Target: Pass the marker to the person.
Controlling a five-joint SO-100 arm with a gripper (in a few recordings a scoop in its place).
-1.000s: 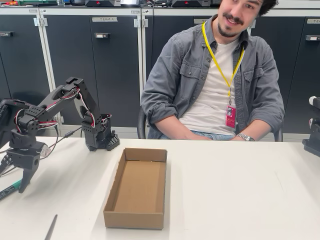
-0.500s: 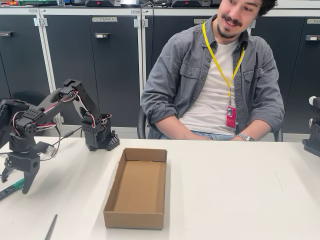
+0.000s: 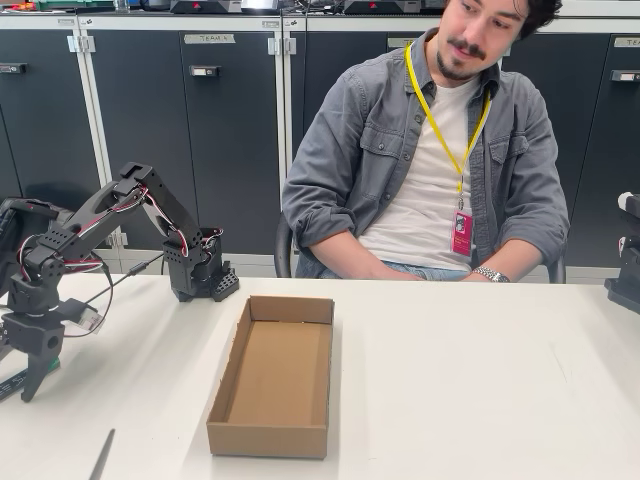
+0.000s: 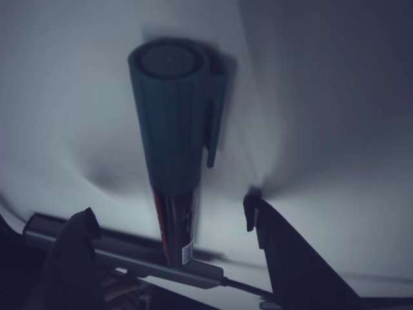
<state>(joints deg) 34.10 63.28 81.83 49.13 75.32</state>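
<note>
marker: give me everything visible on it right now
The marker fills the wrist view: a ribbed green cap with a flat round end and a side clip, then a glossy dark barrel with a strip of red and white label. It looks like plastic and lies on the white table, between the open jaws of the gripper; no finger visibly touches it. In the fixed view only a short stretch shows at the left edge, beside the lowered gripper. Its far end is out of frame.

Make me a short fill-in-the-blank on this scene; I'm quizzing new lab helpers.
1. The marker lies on the table between the two fingers of the ____.
2. The marker's cap is ____ in colour.
3. The open box is made of ____.
4. The person wears a yellow ____ with a pink badge.

Missing words: gripper; green; cardboard; lanyard
</note>
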